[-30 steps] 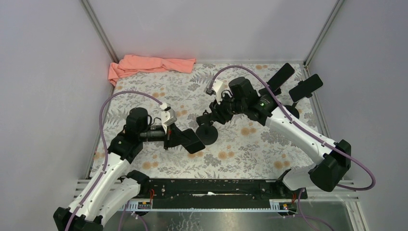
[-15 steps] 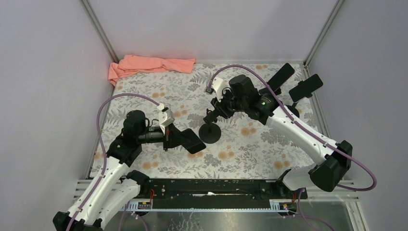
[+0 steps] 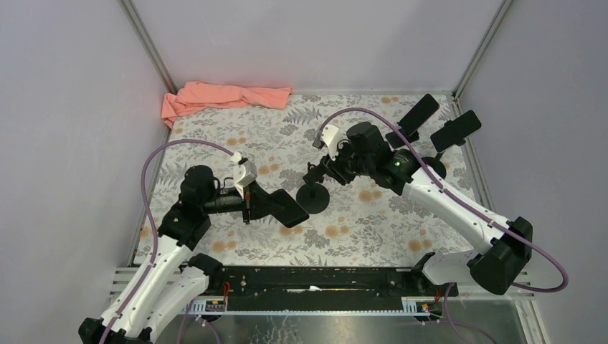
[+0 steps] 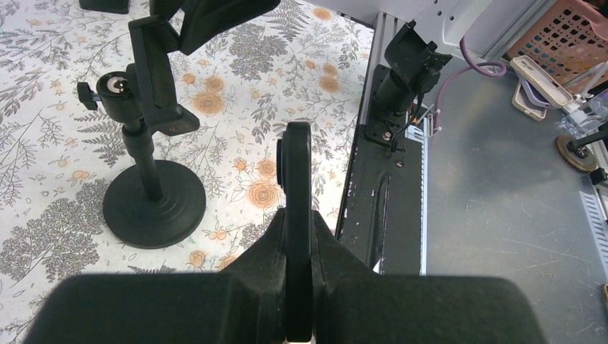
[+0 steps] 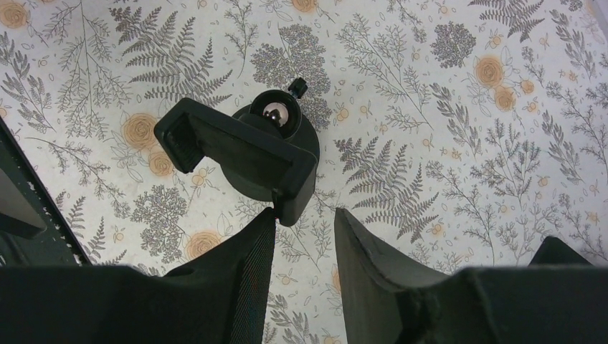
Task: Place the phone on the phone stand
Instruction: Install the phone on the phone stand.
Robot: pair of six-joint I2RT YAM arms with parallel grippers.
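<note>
My left gripper (image 3: 252,203) is shut on a black phone (image 3: 285,206), held edge-on above the floral table just left of the phone stand (image 3: 312,198). In the left wrist view the phone (image 4: 297,183) stands thin between my fingers (image 4: 344,247), with the stand (image 4: 143,150) to its left. The stand is black, with a round base, a ball joint and a clamp cradle. My right gripper (image 3: 317,174) is open over the stand's top. In the right wrist view the cradle (image 5: 236,152) sits just beyond my fingertips (image 5: 305,215), its end at the left finger's tip.
A pink cloth (image 3: 224,96) lies at the back left corner. Two more black holders with phones (image 3: 419,113) (image 3: 456,130) stand at the back right by the wall. A black rail (image 3: 315,279) runs along the near edge, also in the left wrist view (image 4: 391,193).
My left arm has shifted slightly, bringing the phone a little nearer the stand. My right wrist has drawn a little to the right, still over the stand's cradle.
</note>
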